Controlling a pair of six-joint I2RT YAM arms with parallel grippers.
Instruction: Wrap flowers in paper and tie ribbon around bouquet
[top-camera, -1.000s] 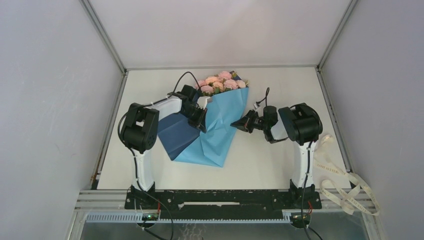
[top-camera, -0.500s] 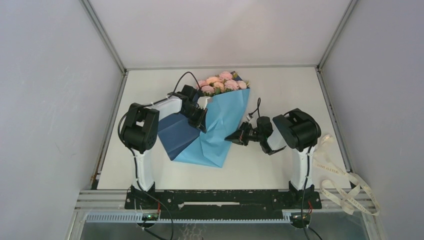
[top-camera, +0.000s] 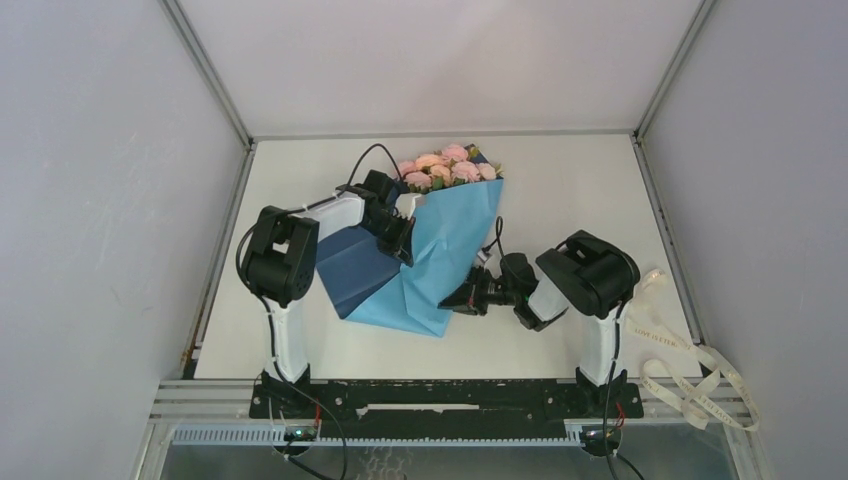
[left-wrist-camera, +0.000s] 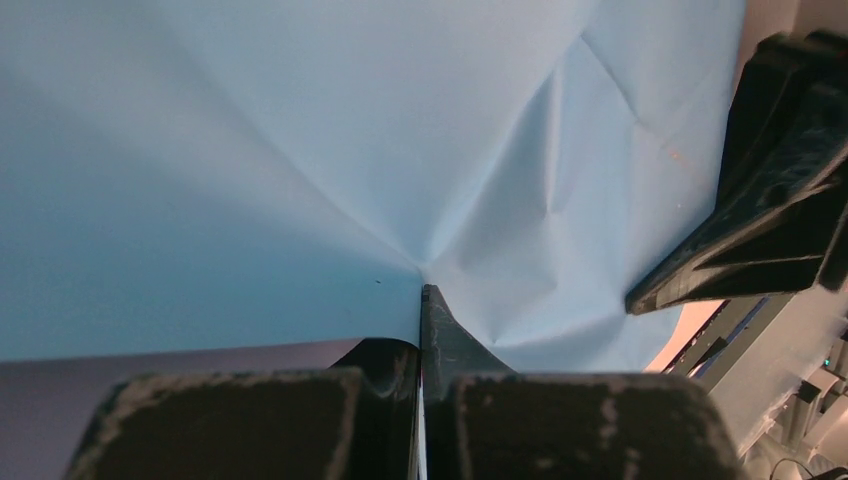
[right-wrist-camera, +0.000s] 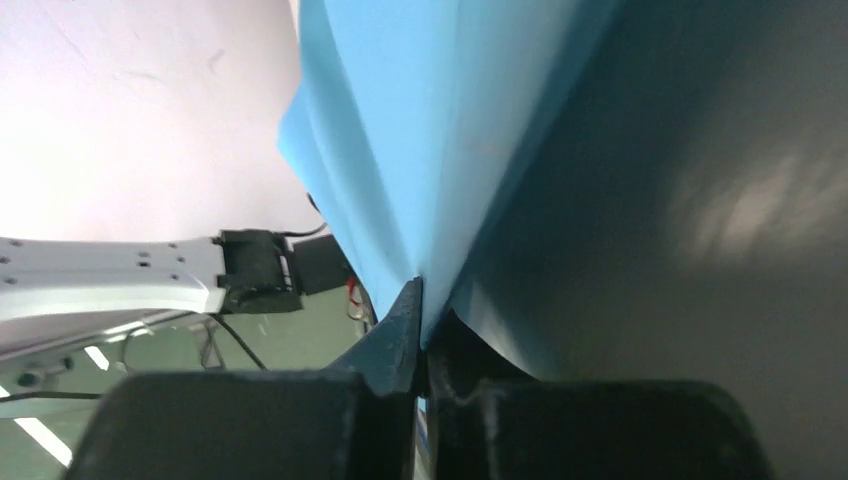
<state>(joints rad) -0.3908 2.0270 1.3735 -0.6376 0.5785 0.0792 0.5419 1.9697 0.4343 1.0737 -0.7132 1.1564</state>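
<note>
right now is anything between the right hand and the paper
nothing visible does: the right hand sits at the lower right edge of the paper, and the sheet runs right up to it

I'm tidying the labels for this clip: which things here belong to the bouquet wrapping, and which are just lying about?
Job's own:
flowers
paper, pinched by the left tool, with the right tool at its edge
ribbon, far right, untouched

Not the job's:
table
enclosure walls
black front rail
</note>
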